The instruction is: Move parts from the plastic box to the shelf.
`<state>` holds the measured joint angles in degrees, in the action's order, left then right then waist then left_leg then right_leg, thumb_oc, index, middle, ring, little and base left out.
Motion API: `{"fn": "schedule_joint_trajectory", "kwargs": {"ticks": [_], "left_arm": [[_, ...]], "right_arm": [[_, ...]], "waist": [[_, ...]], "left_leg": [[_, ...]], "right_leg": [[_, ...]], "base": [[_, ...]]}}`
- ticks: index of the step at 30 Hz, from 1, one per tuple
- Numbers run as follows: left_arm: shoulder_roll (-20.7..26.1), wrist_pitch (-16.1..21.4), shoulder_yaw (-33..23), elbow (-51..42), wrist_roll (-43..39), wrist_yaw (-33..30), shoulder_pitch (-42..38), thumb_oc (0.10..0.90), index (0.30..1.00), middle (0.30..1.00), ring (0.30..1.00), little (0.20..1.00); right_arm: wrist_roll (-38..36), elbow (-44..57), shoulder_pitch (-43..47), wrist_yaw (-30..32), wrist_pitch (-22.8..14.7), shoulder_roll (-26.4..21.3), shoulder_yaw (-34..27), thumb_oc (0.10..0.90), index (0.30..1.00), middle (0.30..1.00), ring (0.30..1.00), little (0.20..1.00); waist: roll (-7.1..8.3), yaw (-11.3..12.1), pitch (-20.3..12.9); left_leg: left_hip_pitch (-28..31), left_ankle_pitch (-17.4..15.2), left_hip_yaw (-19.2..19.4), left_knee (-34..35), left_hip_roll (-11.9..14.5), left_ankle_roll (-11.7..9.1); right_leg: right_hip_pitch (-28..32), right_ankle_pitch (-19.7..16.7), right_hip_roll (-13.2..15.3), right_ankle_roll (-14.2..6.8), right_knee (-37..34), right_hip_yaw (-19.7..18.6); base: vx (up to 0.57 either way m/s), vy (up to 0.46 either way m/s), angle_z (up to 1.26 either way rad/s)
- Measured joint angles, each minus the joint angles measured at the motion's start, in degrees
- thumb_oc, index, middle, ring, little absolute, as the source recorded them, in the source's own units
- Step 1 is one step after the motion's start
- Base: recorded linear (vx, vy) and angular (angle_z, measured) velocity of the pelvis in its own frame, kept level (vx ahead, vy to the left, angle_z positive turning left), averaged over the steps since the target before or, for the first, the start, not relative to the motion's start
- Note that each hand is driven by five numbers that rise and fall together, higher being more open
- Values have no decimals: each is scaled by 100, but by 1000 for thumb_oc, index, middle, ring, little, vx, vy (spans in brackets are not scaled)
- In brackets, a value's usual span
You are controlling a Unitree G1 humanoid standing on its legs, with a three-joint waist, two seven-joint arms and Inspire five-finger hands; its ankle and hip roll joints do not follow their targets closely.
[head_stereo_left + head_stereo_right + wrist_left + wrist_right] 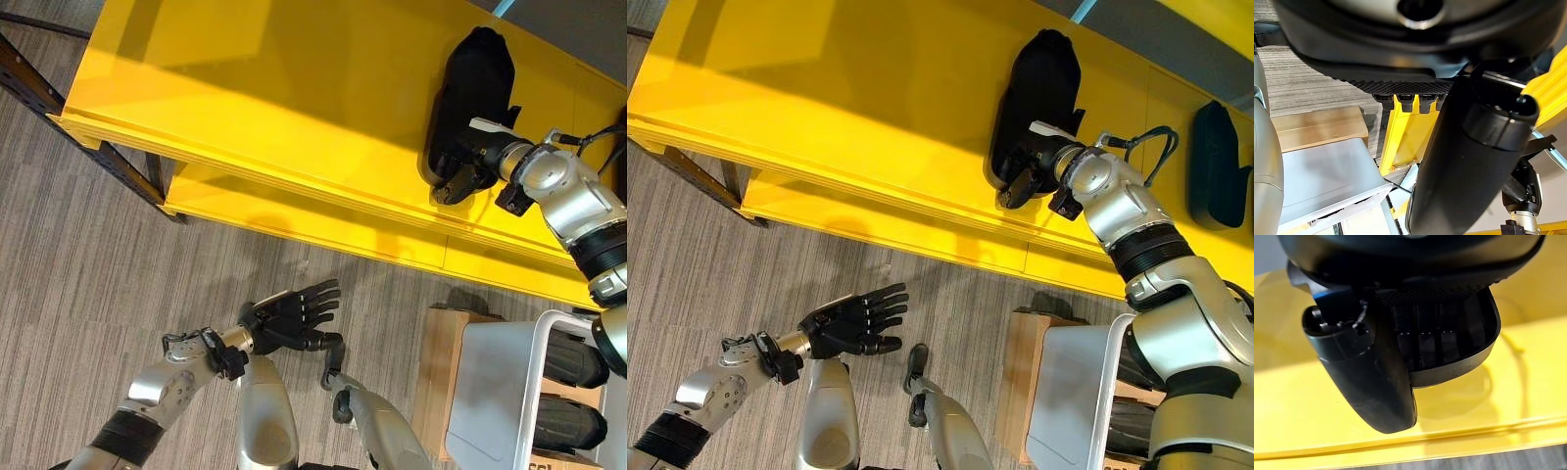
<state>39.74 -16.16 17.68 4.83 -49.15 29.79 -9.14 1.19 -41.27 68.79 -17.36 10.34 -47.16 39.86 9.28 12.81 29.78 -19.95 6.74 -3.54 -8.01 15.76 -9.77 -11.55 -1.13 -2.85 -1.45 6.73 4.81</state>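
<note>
The right hand [1027, 168] reached over the yellow shelf [245, 108] and was curled round the near end of a black moulded part [1038, 93] that lay on the shelf's top board; in the right wrist view its fingers [1422, 340] wrapped the part's dark rim above the yellow surface. A second black part [1215, 166] lay further along the same board, well apart from the first. The left hand [289, 315] hung low over the grey plank floor [69, 255], fingers straight and spread, holding nothing. The white plastic box [500, 392] stood on a cardboard box [441, 377] near the robot's right side, with two more black parts [576, 392] inside it.
</note>
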Motion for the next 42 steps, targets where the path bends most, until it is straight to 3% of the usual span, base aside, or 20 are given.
{"fn": "schedule_joint_trajectory", "kwargs": {"ticks": [7,19,30,42], "left_arm": [[12,0,-2,-5,-8,73,-6,900,1000,1000,1000,1000],[373,1,-41,-44,-18,218,83,900,1000,1000,1000,1000],[423,7,17,-54,-24,218,113,900,1000,1000,1000,1000],[445,12,33,-66,-229,218,111,900,1000,1000,1000,1000]], "right_arm": [[115,-251,103,35,-7,-34,28,400,300,300,300,300],[311,-393,320,370,-8,-527,237,400,300,300,300,300],[261,-248,497,915,-17,-541,237,400,300,300,300,300],[239,101,559,1021,-51,-549,237,400,300,300,300,300]], "waist": [[0,0,0],[1,-39,0],[0,-62,0],[-1,-58,1]], "left_leg": [[-67,-3,-36,-37,1,2],[-220,-37,-54,-200,5,22],[-436,-48,-68,-316,-17,36],[-508,-111,-129,-487,-93,57]], "right_leg": [[-40,7,-3,-2,24,28],[-215,44,-5,3,223,24],[-539,165,27,1,564,22],[-706,403,109,4,1002,46]], "base": [[5,-49,2],[0,-3,0],[0,0,0],[7,-2,3]]}}
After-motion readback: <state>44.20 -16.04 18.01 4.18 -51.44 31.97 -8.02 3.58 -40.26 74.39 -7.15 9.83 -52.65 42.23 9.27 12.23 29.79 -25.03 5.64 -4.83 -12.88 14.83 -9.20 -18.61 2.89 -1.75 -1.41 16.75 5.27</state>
